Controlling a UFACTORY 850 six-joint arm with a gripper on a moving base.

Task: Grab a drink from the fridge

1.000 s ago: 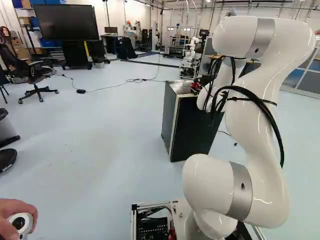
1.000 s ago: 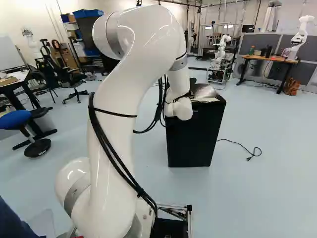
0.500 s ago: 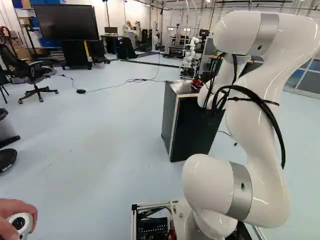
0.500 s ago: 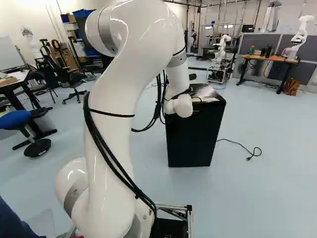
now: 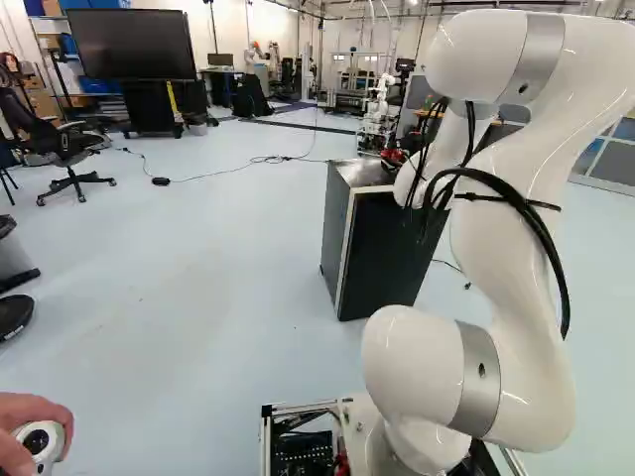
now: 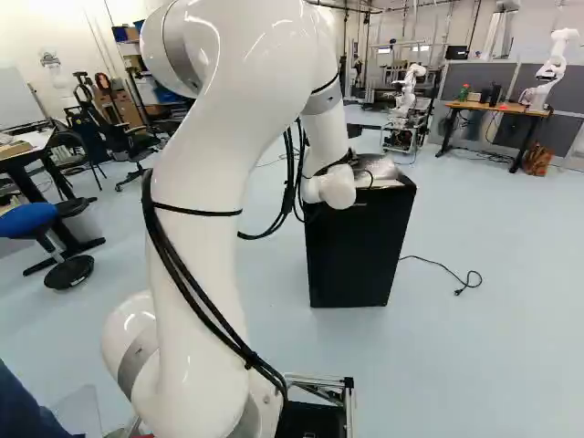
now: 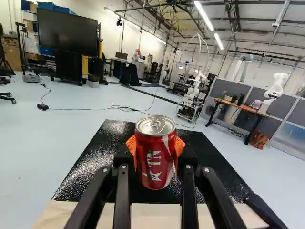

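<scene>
White in the left base view, the arm [image 5: 506,248] reached toward the fridge [image 5: 382,258], its gripper [image 5: 397,157] partly hidden near the fridge's top. In the right base view, a cable [image 6: 446,268] lay beside the fridge, and another robot [image 6: 554,64] stood at a worktop [image 6: 500,109]. In the wrist view, the gripper clasped the upright red can [image 7: 155,162] between orange pads [image 7: 180,145], the fridge's glossy top behind it

The white arm [image 5: 496,268] rises and bends over forward, its black fingers [image 7: 123,191] parted in a two-sided grip.
</scene>
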